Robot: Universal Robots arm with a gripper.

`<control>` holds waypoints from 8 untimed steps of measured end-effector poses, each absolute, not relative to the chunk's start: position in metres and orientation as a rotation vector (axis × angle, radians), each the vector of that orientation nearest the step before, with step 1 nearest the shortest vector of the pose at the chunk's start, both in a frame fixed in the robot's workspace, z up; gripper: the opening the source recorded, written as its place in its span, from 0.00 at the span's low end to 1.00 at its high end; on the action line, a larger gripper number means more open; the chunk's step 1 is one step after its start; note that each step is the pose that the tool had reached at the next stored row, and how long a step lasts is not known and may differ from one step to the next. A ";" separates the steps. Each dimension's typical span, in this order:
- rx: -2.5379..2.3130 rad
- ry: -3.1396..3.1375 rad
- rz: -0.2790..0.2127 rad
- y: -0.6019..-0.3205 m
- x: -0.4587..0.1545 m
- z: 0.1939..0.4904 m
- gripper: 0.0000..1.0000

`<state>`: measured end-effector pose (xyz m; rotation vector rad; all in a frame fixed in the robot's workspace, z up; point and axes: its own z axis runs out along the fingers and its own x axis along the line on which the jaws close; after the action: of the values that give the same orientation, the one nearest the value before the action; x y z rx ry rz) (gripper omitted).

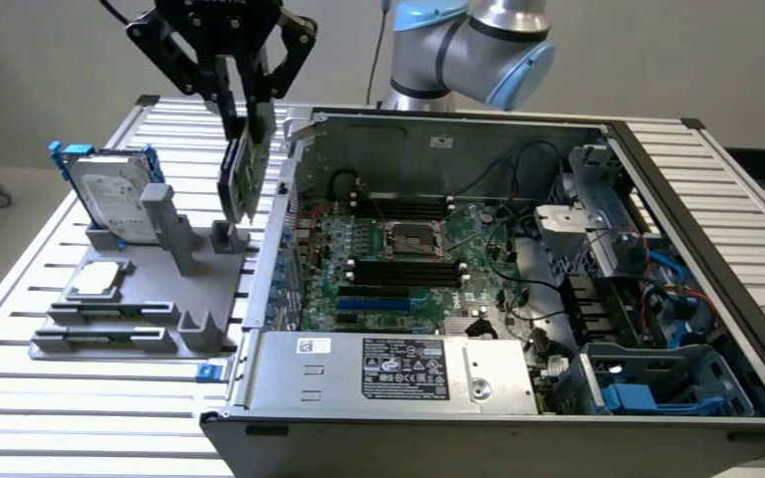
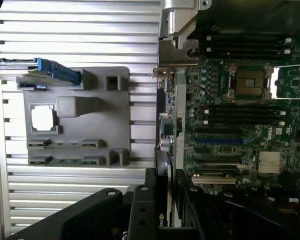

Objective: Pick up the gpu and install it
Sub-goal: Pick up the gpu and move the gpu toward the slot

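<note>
**We are recording the gpu (image 1: 240, 169) hanging on edge in the gripper (image 1: 247, 118), just outside the open case (image 1: 489, 423).**

Nearest in the exterior view, the power supply (image 1: 393, 368) is lying along the case's front. Behind it, the grey fixture (image 1: 156, 289) is sitting on the slatted table (image 1: 37, 398) at the exterior view's left, with the blue-railed hard drive (image 1: 111, 194) standing at its far end. The jaws are clenching the gpu's upper edge, and the card is hanging between the fixture and the case wall. We are finding it hard to tell whether its lower edge is clear of the fixture's post. In the wrist view we are seeing it edge-on, its shroud showing and its silver end bracket (image 2: 178, 52) beside the motherboard (image 2: 240, 130). Farthest, the robot arm (image 1: 489, 50) is being cut off by the frame.
</note>
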<state>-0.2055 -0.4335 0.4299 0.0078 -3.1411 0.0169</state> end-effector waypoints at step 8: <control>0.008 -3.141 0.017 -0.434 -0.169 0.429 0.26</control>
<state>-0.1690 -0.4340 0.4289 0.0078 -3.1408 0.0169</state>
